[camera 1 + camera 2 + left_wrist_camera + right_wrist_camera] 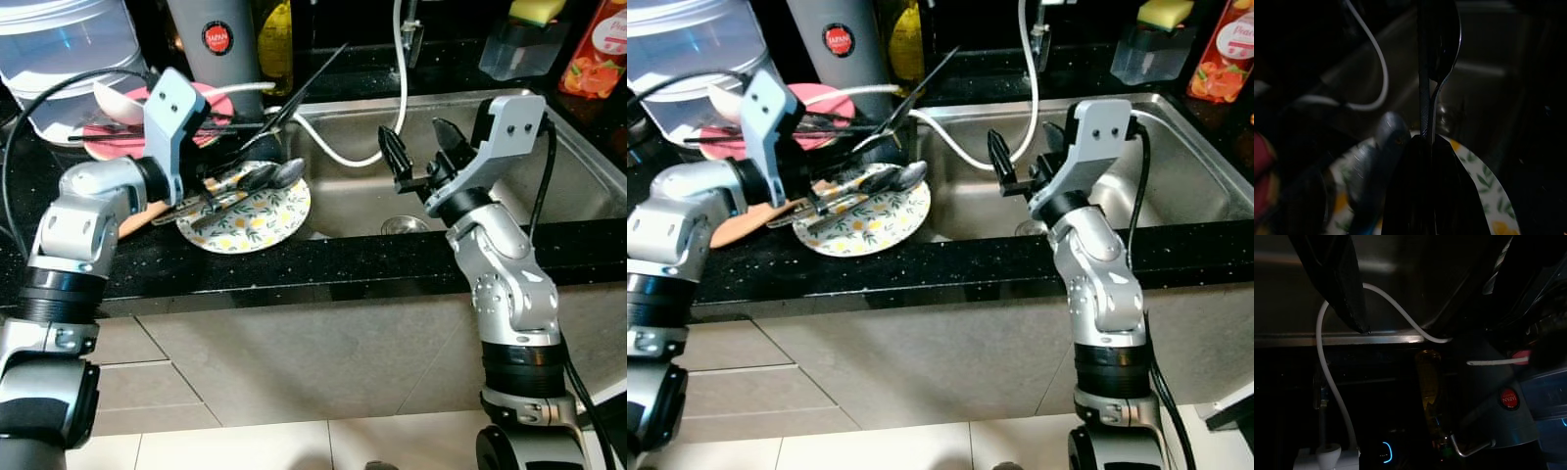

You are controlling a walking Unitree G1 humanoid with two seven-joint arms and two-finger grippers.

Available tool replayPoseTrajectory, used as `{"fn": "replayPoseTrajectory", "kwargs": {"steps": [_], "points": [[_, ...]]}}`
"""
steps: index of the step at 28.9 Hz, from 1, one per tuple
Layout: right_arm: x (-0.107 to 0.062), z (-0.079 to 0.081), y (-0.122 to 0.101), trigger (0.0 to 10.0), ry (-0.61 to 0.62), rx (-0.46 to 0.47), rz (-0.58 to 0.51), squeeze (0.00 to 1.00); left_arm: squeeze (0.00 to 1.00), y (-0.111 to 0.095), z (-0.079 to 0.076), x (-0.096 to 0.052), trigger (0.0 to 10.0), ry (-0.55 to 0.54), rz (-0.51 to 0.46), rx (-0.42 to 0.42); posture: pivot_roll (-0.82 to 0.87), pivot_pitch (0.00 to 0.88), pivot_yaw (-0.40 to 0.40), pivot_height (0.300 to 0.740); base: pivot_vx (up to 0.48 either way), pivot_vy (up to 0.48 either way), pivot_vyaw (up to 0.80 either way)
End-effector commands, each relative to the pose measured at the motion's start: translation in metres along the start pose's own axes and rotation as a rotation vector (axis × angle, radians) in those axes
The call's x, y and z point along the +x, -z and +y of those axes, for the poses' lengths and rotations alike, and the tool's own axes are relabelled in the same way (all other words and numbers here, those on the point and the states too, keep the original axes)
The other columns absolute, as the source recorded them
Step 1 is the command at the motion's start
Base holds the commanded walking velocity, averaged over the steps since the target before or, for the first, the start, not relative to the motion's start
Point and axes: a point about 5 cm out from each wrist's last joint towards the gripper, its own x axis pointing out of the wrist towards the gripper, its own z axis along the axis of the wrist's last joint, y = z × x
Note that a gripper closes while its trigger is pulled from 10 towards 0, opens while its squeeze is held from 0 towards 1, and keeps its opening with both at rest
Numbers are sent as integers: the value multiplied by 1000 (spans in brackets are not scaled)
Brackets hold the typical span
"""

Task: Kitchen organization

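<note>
Black counter [294,264] — steel sink [509,186] (tiled floor [294,446]).

Spoons [257,180] lie on a plate [265,220] left of the sink [509,186]

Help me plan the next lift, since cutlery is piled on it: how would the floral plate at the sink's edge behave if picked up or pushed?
The floral plate looks like rigid glazed ceramic, so probably stiff, breakable and somewhat slippery. The spoons lying loose on it would likely slide off if it tilts. It sits close to the sink rim, so a push that way might tip it in.
</note>
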Motion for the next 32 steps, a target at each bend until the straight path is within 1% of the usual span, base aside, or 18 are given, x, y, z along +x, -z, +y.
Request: {"fn": "replayPoseTrajectory", "kwargs": {"steps": [1,2,5,7,10,11,13,14,15,18,19,20,23,26,27,29,30,32], "points": [[3,4,1,10000,-17,3,-3,0,0,17,-3,3,10000,-15,48,-58,20,39,27,740,0,0,0],[3,4,1,10000,-17,3,-3,0,0,17,-3,3,10000,-15,48,-58,20,39,27,740,0,0,0],[2,4,1,10000,-16,3,-3,0,0,26,-4,4,10000,-44,77,-77,18,40,28,740,0,0,0],[1,3,1,10000,-12,0,-2,0,0,35,-1,1,10000,-123,125,-108,11,40,32,740,0,0,0],[0,2,0,10000,-10,-2,-3,0,0,39,0,-1,10000,-155,143,-122,11,40,32,740,0,0,0],[0,1,0,10000,-8,-2,-2,0,0,43,1,-3,10000,-173,168,-128,12,39,29,740,0,0,0],[0,1,1,10000,-9,-3,-1,0,0,54,-1,-8,10000,-159,237,-112,18,38,27,740,0,0,0],[0,1,1,10000,-9,-3,-1,0,0,54,-1,-8,10000,-159,237,-112,18,38,27,740,0,0,0],[1,2,1,10000,-15,-1,-2,0,0,64,-2,-11,10000,-150,285,-103,22,37,27,740,0,0,0],[2,3,1,10000,-16,0,-2,0,0,66,-2,-13,10000,-153,293,-102,22,37,27,740,0,0,0],[2,3,1,10000,-16,1,-3,0,67,66,-2,-13,10000,-155,295,-103,22,37,27,740,0,0,0],[2,3,1,10000,-16,2,-3,0,1000,66,-2,-14,10000,-156,294,-103,24,38,28,740,0,0,0],[2,3,1,10000,-15,4,-4,0,1000,64,-4,-15,10000,-156,293,-99,24,38,29,740,0,0,0],[2,3,2,10000,-13,4,-2,0,1000,56,-3,-15,10000,-174,261,-71,24,38,29,740,0,0,0],[2,3,2,10000,-13,4,-2,0,541,52,-3,-15,10000,-175,245,-61,23,39,31,740,0,0,0],[2,3,2,10000,-12,5,-2,0,541,50,-3,-15,10000,-175,236,-56,23,39,31,740,0,0,0],[1,3,2,10000,-12,5,-2,0,0,47,-3,-14,10000,-174,227,-49,23,39,31,740,0,0,0],[1,3,2,10000,-13,5,-3,0,0,43,-3,-13,10000,-170,211,-37,23,39,31,740,0,0,0]]}}
